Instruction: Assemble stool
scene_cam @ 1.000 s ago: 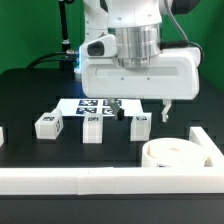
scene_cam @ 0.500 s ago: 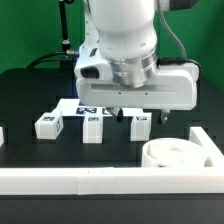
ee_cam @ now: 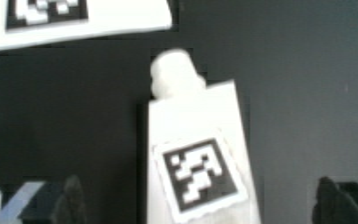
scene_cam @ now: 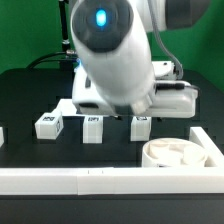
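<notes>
Three white stool legs with square tags lie in a row on the black table: one at the exterior view's left (scene_cam: 45, 125), one in the middle (scene_cam: 92, 128), one on the right (scene_cam: 140, 127). The round seat disc (scene_cam: 175, 153) lies at the front right. The arm's bulky white wrist hangs low over the middle and right legs and hides the fingers there. In the wrist view my gripper (ee_cam: 208, 200) is open, its dark fingers (ee_cam: 60, 200) wide apart on either side of one tagged leg (ee_cam: 197, 140). They are not touching it.
The marker board (scene_cam: 82, 104) lies behind the legs, partly hidden by the arm, and shows in the wrist view (ee_cam: 69, 20). A long white rail (scene_cam: 100, 181) runs along the table's front edge and turns up beside the seat disc.
The arm has tilted and swung its wrist toward the camera, now covering much of the exterior view. The legs and the seat disc have not moved.
</notes>
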